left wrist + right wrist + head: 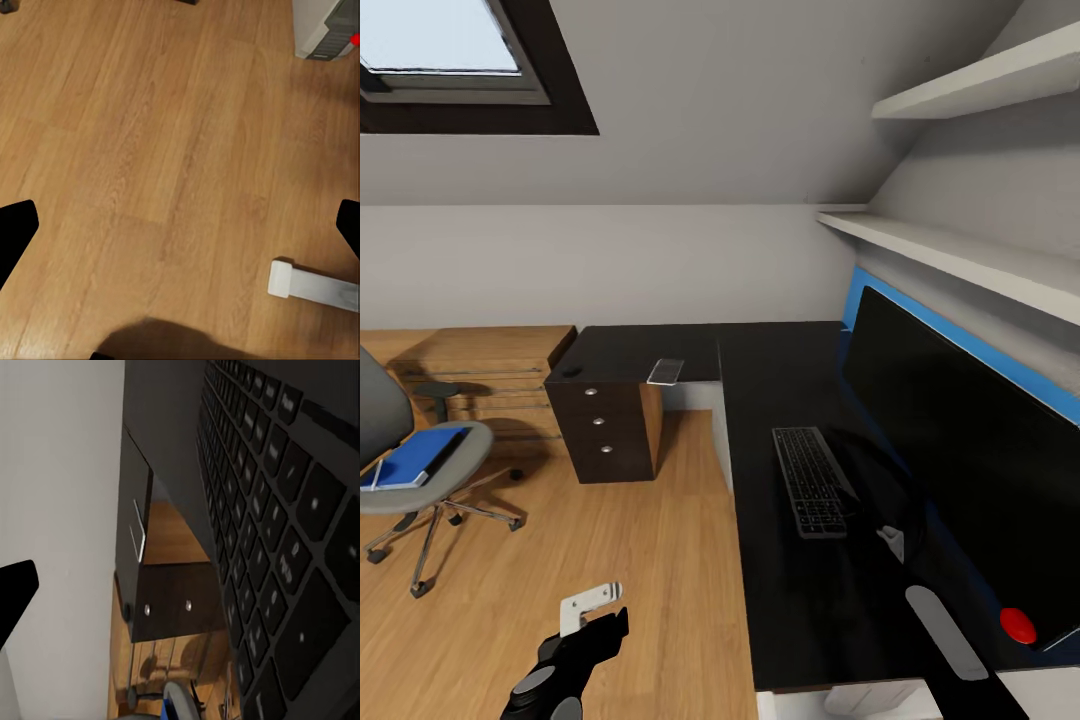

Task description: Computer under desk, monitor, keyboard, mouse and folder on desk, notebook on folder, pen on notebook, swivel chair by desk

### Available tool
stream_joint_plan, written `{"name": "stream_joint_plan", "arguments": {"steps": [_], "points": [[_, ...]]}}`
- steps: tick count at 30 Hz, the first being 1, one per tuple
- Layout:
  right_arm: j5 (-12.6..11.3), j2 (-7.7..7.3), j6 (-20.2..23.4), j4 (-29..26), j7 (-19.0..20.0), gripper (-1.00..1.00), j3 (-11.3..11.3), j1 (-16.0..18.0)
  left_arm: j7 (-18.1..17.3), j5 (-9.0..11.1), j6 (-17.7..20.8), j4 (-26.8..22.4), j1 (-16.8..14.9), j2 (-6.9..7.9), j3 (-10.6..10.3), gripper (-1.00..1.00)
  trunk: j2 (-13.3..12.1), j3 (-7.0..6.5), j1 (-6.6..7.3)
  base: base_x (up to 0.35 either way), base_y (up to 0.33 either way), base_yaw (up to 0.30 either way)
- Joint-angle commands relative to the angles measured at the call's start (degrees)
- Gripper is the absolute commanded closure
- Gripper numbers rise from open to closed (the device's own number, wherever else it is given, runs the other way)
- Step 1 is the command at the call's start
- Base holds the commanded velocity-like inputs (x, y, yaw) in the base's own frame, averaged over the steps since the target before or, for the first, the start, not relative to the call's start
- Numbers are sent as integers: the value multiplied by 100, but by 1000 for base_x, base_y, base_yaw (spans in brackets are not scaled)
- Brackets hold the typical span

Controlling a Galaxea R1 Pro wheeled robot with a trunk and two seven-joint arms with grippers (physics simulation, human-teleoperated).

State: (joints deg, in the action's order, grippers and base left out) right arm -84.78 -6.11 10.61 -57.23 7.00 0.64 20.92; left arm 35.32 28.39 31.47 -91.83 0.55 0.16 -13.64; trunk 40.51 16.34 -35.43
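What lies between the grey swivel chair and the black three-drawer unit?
Bare light wood floor in the head view; nothing stands between the grey swivel chair and the black three-drawer unit.

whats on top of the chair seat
A blue folder lies on the swivel chair seat, with a dark notebook along its edge. Whatever is under the folder is covered.

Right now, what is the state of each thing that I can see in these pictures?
monitor: upright on the desk.
keyboard: flat on the desk, beside the monitor.
folder: lying on the swivel chair seat.
drawer unit: drawers closed.
left gripper: open, over the floor.
right gripper: close to the keyboard; open or shut unclear.
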Motion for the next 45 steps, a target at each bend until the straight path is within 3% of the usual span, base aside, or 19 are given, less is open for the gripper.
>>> {"name": "stream_joint_plan", "arguments": {"steps": [1,6,21,29,45], "points": [[-54,-4,10,1,12,-100,6,2,49,52,8,-10,-2,2,-9,-100,6,7,-1,0,-89,0],[-51,-4,9,1,12,-100,6,3,50,52,9,-17,-2,-2,5,-100,6,7,-1,0,-30,0],[-56,-4,3,6,1,-100,-2,1,71,61,10,-28,-2,-25,94,-100,608,276,-331,0,-2,0],[-59,-4,3,10,-424,-100,-11,1,72,61,9,-28,-2,-25,90,-100,928,419,-507,0,0,0],[-65,-1,0,10,-626,-100,-19,1,72,61,10,-28,-2,-25,90,-100,1570,707,-858,0,0,0]]}}
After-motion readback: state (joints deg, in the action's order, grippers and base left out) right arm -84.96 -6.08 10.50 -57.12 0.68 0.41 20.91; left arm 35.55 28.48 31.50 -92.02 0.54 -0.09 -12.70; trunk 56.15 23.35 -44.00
